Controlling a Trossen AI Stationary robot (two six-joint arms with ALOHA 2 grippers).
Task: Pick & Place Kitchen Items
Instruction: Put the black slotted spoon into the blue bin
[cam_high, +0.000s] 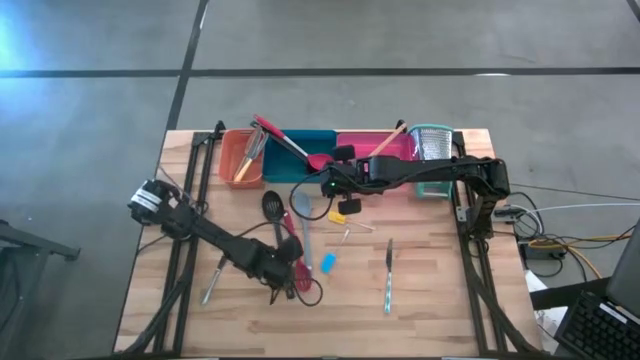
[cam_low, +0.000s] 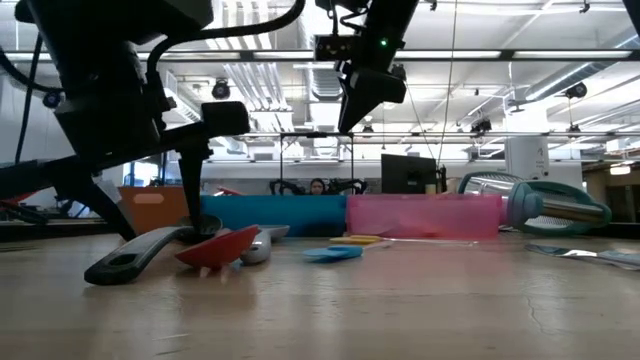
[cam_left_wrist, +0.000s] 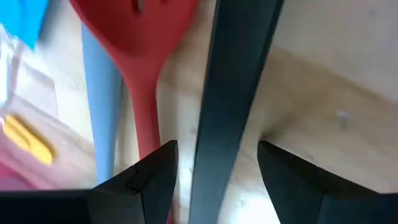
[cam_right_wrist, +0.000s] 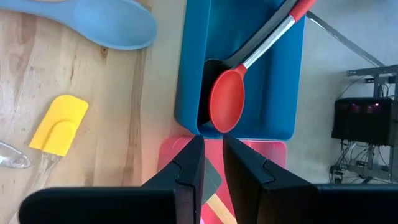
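Observation:
My left gripper (cam_high: 283, 277) is low over the table's near middle, open, its fingers on either side of a black utensil's handle (cam_left_wrist: 230, 93) without touching it. That handle lies flat on the wood beside a red spatula (cam_left_wrist: 140, 37) and a grey-blue spoon (cam_high: 301, 206). A black slotted spoon head (cam_high: 272, 205) lies farther back. My right gripper (cam_right_wrist: 213, 146) hangs above the near edge of the teal tray (cam_right_wrist: 186, 74), shut but for a narrow slit, with nothing in it. A red spoon (cam_right_wrist: 227, 106) rests inside that tray.
Orange (cam_high: 238, 155), teal and pink (cam_high: 385, 150) trays line the far edge, with a metal grater (cam_high: 430, 145) at the far right. A yellow scraper (cam_high: 340, 212), a small blue tool (cam_high: 328, 262), a knife (cam_high: 388, 275) and a utensil (cam_high: 213, 280) lie loose on the wood.

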